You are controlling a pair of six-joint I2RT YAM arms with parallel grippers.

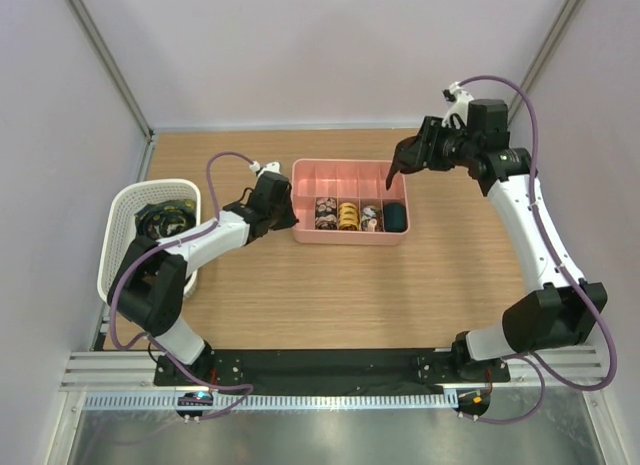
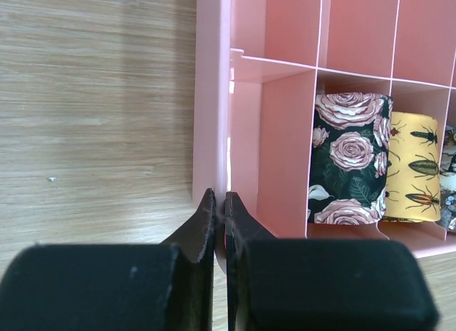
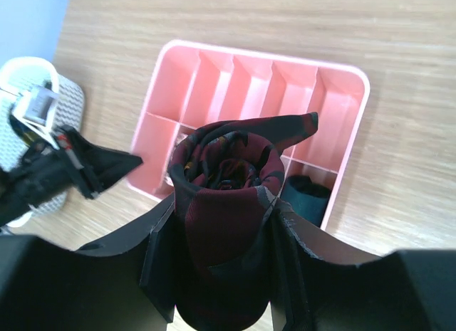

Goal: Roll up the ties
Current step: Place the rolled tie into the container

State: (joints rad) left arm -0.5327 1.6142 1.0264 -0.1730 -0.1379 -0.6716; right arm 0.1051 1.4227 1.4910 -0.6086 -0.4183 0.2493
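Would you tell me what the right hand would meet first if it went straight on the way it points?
Probably the pink tray: the right hand, holding a rolled tie, points down at its compartments, though which one is unclear.

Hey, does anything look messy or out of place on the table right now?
Only the dark red tie in the right gripper: its pointed end pokes sideways out of the coil, unlike the neat rolls in the pink tray.

Robot lab test cell, white enclosure walls (image 1: pixel 330 45), aluminium rail (image 1: pixel 110 370), wooden tabletop (image 1: pixel 330 285), two bolted robot arms (image 1: pixel 530 215).
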